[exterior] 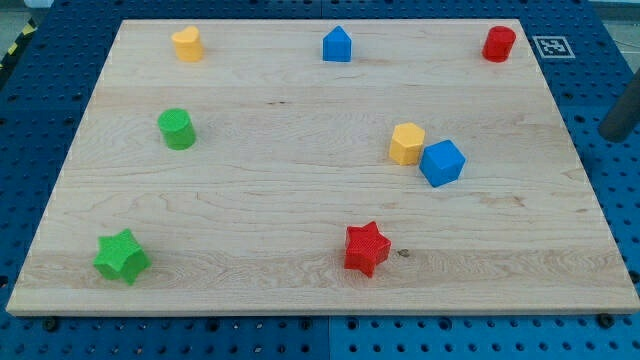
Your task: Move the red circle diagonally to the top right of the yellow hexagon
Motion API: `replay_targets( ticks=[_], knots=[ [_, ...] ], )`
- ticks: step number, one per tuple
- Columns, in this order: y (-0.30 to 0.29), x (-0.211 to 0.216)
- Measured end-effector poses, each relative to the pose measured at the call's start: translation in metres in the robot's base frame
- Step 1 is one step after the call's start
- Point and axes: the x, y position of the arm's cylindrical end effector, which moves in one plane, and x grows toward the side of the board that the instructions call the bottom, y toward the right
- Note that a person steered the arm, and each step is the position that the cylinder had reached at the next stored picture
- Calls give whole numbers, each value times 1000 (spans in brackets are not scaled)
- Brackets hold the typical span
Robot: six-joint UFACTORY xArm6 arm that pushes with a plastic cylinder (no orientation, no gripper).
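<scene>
The red circle (pixel 499 44) stands near the board's top right corner. The yellow hexagon (pixel 407 143) sits right of the board's middle, touching a blue cube (pixel 442 162) at its lower right. The red circle is well above and to the right of the hexagon. My rod enters at the view's right edge, and my tip (pixel 612 134) is off the wooden board, over the blue pegboard. It is far right of the hexagon and below-right of the red circle, touching no block.
A blue house-shaped block (pixel 337 45) and a yellow block (pixel 187 44) sit along the top. A green circle (pixel 177 129) is at the left, a green star (pixel 121 256) at the bottom left, and a red star (pixel 366 248) at the bottom middle. A marker tag (pixel 552 46) lies beyond the top right corner.
</scene>
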Motion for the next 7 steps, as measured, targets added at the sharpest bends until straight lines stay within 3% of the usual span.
replay_targets(
  ticks=[5, 7],
  knots=[
    [0, -34],
    [0, -86]
  ],
)
